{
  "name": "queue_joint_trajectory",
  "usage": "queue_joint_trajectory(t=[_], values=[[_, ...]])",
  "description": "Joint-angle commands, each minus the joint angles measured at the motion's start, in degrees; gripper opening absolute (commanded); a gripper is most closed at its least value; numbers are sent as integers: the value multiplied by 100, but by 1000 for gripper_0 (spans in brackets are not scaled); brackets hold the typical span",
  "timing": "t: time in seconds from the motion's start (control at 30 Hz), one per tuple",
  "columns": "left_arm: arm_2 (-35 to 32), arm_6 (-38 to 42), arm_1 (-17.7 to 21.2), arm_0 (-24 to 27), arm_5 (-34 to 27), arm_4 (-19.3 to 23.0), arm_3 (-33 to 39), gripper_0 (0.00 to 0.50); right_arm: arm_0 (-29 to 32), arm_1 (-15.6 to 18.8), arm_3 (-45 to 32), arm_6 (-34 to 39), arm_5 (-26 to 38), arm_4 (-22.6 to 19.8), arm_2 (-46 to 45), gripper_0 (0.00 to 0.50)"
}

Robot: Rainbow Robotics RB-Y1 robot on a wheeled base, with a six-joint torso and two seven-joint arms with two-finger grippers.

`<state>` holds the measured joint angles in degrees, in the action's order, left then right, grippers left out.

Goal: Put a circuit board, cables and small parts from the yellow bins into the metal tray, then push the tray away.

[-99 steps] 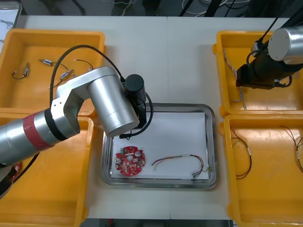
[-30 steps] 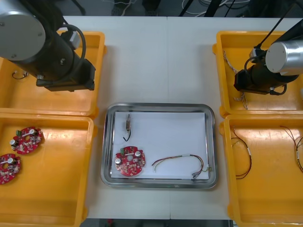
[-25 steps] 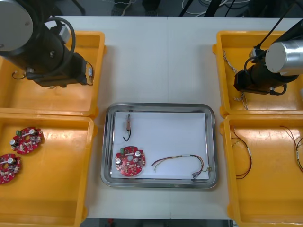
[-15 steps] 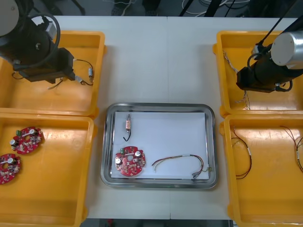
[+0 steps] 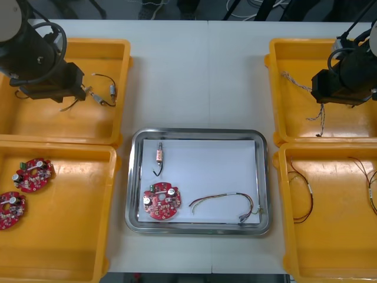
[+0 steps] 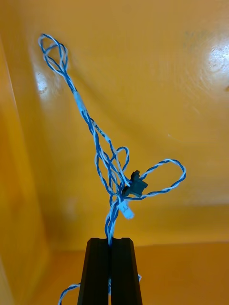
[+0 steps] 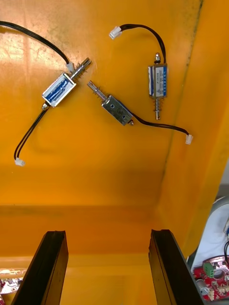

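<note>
The bench (image 5: 206,71) carries the metal tray (image 5: 197,133), whose white inside holds a red circuit board (image 5: 162,202), a red and yellow cable (image 5: 227,203) and one small metal part (image 5: 159,155). From above, the arms hang over the far right bin (image 5: 274,88) and far left bin (image 5: 53,121). Closer in, the right wrist view has the right gripper (image 6: 111,240) clenched on a twisted blue and white cable (image 6: 102,147). The left wrist view has the left gripper (image 7: 107,233) released, fingers wide apart, well clear of three loose parts (image 7: 117,108) with black leads on the bin floor.
</note>
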<state>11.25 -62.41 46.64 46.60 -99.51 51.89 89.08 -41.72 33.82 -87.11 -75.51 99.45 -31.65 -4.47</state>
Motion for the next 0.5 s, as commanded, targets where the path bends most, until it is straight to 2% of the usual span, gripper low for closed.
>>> queue_joint_trajectory(t=[0.03,0.2,0.5], values=[[-123,-1476,249,385,142,-12,-268,500,-73,266,-421,-386,338,-87,-221,0],[-114,-2179,231,517,256,-4,-629,500,-460,327,-492,-447,1055,-158,-221,0],[-114,-3251,134,807,379,-109,-1305,500,-943,363,-500,-570,1055,-272,-229,0]])
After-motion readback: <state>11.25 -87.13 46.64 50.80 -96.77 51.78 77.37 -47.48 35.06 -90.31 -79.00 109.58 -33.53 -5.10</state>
